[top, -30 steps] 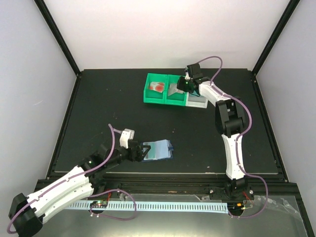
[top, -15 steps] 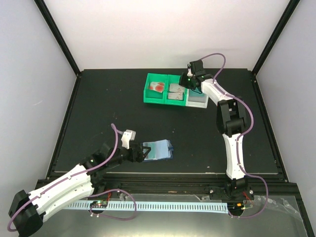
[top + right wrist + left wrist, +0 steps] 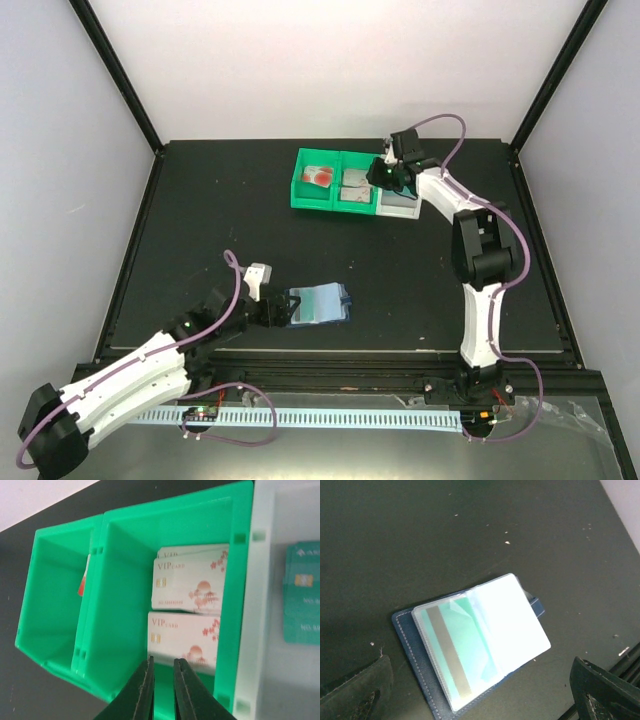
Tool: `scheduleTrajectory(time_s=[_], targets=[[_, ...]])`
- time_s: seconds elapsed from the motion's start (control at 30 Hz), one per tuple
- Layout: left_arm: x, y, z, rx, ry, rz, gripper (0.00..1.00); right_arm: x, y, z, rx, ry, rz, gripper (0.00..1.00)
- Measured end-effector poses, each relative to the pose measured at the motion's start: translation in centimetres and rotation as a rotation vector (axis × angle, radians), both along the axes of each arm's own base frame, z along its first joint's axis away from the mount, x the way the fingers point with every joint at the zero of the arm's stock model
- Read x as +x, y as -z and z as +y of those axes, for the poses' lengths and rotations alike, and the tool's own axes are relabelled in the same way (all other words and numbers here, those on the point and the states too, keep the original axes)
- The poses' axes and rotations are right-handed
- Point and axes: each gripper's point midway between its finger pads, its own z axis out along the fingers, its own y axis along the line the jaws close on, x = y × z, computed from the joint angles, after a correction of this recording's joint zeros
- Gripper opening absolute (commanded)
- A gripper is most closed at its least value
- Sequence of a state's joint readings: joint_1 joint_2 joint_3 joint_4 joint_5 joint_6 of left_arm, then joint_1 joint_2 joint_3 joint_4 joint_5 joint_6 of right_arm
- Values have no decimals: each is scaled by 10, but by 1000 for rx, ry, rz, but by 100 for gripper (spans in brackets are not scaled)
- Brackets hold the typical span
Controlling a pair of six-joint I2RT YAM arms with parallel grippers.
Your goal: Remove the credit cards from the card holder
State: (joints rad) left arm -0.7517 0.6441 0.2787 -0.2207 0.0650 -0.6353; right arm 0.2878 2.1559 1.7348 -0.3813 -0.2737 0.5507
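**While a teal card sits in the holder, the left fingers wait wide**

Since the holder (image 3: 415,645) lies open and flat on the table (image 3: 200,220) near the front edge, the step in hand looks like drawing out the teal card (image 3: 452,647) in its clear left pocket. The left gripper (image 3: 285,308) stands with its fingers (image 3: 355,687) spread as wide as they go, gripping nothing. From the wrist view the holder lies ahead of and between them, apart from both. From above the gripper is just beside the holder's left edge.

To do this well, I judge one finger should pin the navy cover while the card is slid out along the pocket's open side. A pinch on pocket and card together would lift the whole holder. The glossy film hides where the card's edge ends.

Far off at the back, the green tray (image 3: 125,630) holds at least three VIP cards (image 3: 192,582). The white tray (image 3: 260,645) beside it holds teal cards (image 3: 302,600). The right gripper (image 3: 162,680) hovers over the green tray's near wall, its fingers almost together with nothing between them.
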Motion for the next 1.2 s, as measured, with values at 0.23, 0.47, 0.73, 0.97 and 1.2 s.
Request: scheduleTrajectory(time_s=[0.23,0.47,0.73,0.97,1.2], targets=[[5,15,6,37,-31,81,86,-52,-18,2,15,-36,-5,19],[5,16,1,-23,-2,149,73,-137,-30,8,59,-103,-9,21],[9,7,-5,-107,23,148,73,-217,-20,30,115,-219,12,22],[6,22,-6,-120,31,204,74,-265,0,62,121,-334,53,24],[1,38,-6,-145,35,258,74,-298,21,88,95,-426,77,27]])
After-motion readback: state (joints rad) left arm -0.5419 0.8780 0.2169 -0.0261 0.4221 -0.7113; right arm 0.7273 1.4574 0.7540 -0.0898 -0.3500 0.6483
